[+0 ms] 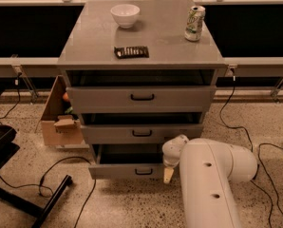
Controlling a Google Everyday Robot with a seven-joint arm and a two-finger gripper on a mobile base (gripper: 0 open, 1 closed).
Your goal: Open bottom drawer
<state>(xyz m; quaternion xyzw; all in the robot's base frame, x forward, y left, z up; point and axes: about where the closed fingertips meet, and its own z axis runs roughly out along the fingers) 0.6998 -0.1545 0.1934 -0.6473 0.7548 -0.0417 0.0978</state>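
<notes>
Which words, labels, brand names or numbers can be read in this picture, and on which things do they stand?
Nothing can be read with certainty.
On the can: green and white print, too blurred to read.
On the dark packet: markings too small to read.
On the cardboard box: no label shows.
On the bottom drawer and on the hand at its right end: no writing shows.

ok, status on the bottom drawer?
Gripper low, against the right end of the bottom drawer front, right of the handle. Drawer partway out, dark gap behind its front. Floor cable near its left corner, not blocking.
</notes>
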